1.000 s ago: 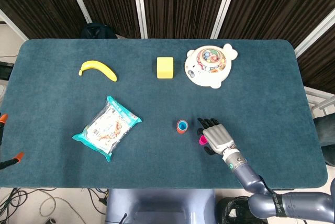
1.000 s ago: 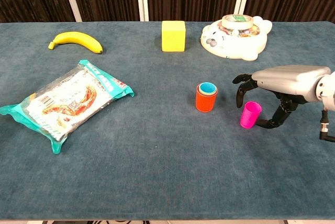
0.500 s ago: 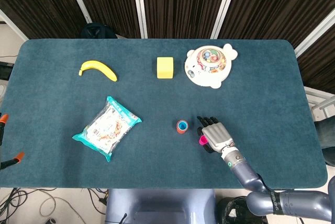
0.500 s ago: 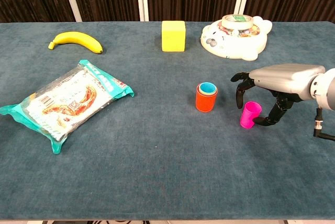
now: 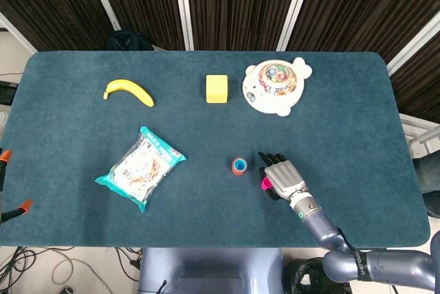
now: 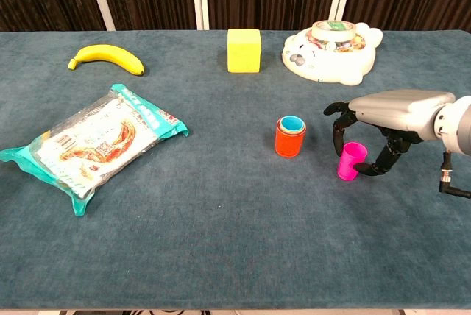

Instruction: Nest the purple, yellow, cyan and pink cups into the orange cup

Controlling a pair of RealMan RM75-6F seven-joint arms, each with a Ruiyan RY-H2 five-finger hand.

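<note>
Now the last cup — pink, waiting for pickup.
Right hand [image 6: 383, 120] arches over the upright pink cup [image 6: 352, 161], fingers apart around it, grip not evidently closed; next — clamp, lift, drop it into the orange cup [image 6: 289, 138] stack nearby.

Deep teal table cloth [image 6: 221, 256]. Orange cup [image 6: 290, 140], cyan cup [image 6: 293, 124] nested inside with a yellow rim showing. Bright pink cup [image 6: 351, 161]. Silver-grey right hand [image 6: 390, 112] with black fingers [image 6: 337, 129]. Yellow banana [image 6: 107, 58]. Yellow block [image 6: 243, 50]. White toy [image 6: 329, 54], multicoloured top. Teal-edged snack bag [image 6: 96, 143], red and white print.
</note>
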